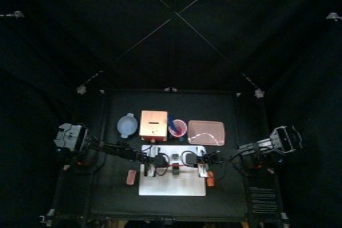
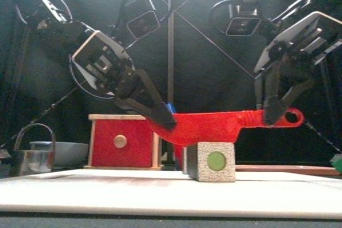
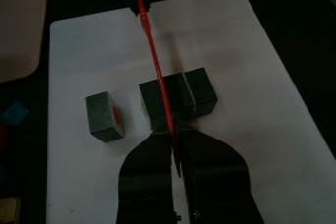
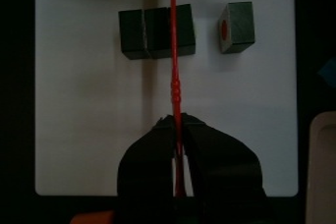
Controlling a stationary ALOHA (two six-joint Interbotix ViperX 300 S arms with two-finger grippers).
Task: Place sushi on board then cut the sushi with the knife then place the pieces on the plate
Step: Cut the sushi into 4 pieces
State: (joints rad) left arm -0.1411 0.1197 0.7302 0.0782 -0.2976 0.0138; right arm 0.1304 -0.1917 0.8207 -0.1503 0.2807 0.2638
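Red knife (image 2: 214, 126) over sushi (image 2: 211, 161) (on board (image 3: 250, 61))

The knife (image 2: 221, 124) spans from the left end effector (image 2: 167, 117) to the right end effector (image 2: 281, 117). Directly beneath it, between both end effectors, the sushi roll (image 3: 182, 95) lies on the board (image 2: 174, 187), with a separated piece (image 3: 104, 113) just beside it. The wooden box (image 2: 123, 142) stands behind, below the left end effector.

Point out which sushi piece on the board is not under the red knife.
The lone piece, lying apart with a gap; the red knife runs over the larger block, not over it.
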